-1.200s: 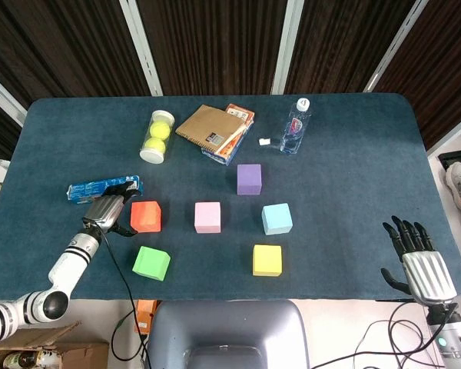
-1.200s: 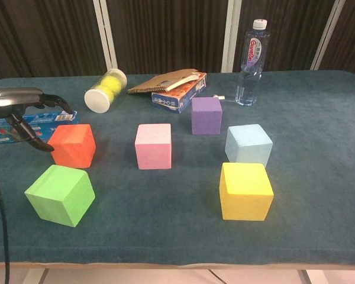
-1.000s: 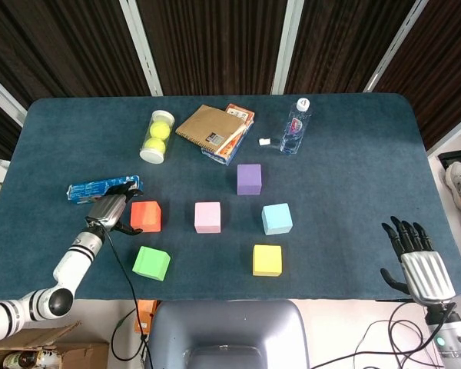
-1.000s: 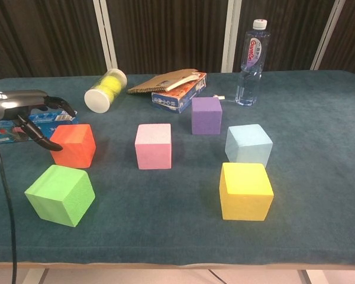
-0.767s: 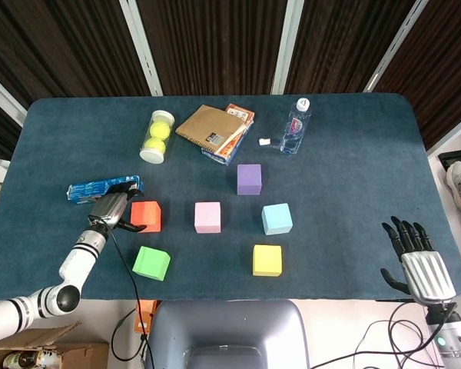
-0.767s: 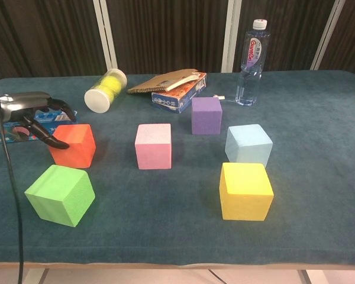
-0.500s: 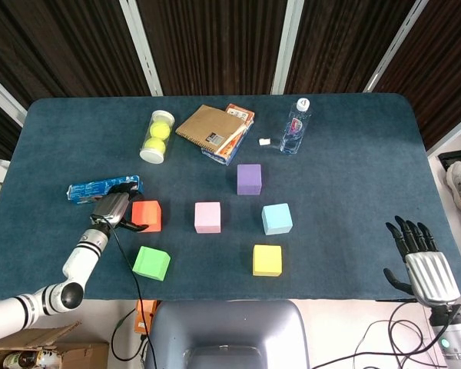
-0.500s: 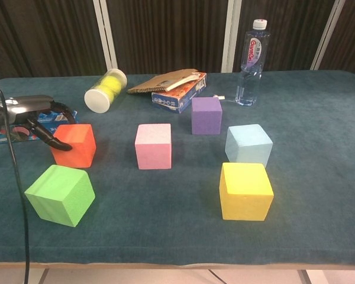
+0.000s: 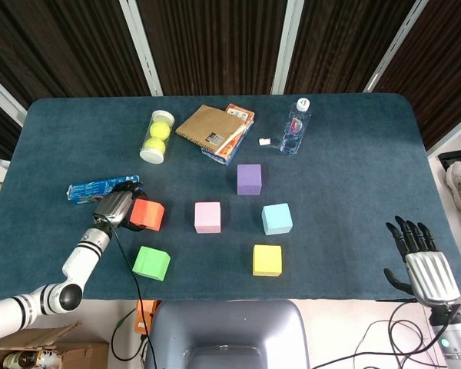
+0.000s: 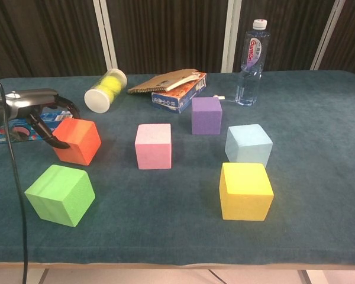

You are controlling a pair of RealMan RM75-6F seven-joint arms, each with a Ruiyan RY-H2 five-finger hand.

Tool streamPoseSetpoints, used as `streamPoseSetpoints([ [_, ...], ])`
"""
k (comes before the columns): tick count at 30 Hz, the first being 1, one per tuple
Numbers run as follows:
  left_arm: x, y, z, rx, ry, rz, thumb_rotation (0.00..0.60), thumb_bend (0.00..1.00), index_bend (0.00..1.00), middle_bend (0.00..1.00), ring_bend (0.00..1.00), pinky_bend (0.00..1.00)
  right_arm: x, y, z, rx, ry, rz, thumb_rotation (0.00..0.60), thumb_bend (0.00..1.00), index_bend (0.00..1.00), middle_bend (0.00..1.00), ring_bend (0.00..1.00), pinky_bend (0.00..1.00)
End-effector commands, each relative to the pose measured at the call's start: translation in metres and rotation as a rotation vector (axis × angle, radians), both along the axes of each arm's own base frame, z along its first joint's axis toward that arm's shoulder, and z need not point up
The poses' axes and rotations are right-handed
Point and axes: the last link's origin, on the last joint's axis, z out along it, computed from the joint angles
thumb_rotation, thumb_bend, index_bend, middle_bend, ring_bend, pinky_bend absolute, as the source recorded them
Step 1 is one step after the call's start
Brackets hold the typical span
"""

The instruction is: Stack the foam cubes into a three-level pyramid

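Left hand (image 10: 32,109) gripped orange foam cube (image 10: 77,141) at worktop's (image 9: 346,169) left, cube tilted, apparently lifting off one edge. Fingers (image 10: 53,141) clamped on side faces. Foam likely light, squashy; opposite flat faces best hold. Right hand (image 9: 422,265) off worktop, fingers apart, empty.

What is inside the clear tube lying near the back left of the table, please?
The clear tube holds two yellow-green tennis balls, seen from the head view. The chest view shows its white cap end and yellow ball through the clear side; nothing more is visible inside.
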Motion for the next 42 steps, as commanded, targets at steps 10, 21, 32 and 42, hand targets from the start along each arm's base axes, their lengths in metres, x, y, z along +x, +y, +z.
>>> streamPoseSetpoints([
  [10, 0.042, -0.009, -0.003, -0.014, -0.157, 0.068, 0.43, 0.37, 0.57, 0.15, 0.04, 0.05, 0.0, 0.0, 0.0, 0.003, 0.003, 0.001, 0.6, 0.21, 0.0, 0.0, 0.0, 0.0],
  [21, 0.051, -0.008, -0.022, -0.013, -0.06, -0.011, 0.495, 0.39, 0.57, 0.15, 0.04, 0.05, 0.0, 0.002, 0.005, -0.006, -0.012, 0.006, 0.6, 0.21, 0.0, 0.0, 0.0, 0.0],
  [32, 0.057, -0.007, -0.04, -0.017, -0.018, -0.073, 0.511, 0.39, 0.57, 0.15, 0.04, 0.05, 0.0, 0.004, 0.005, -0.003, -0.012, 0.006, 0.6, 0.21, 0.0, 0.0, 0.0, 0.0],
  [42, 0.058, -0.001, -0.048, -0.022, 0.0, -0.062, 0.519, 0.39, 0.57, 0.15, 0.04, 0.05, 0.0, 0.004, 0.006, -0.006, -0.016, 0.007, 0.6, 0.21, 0.0, 0.0, 0.0, 0.0],
])
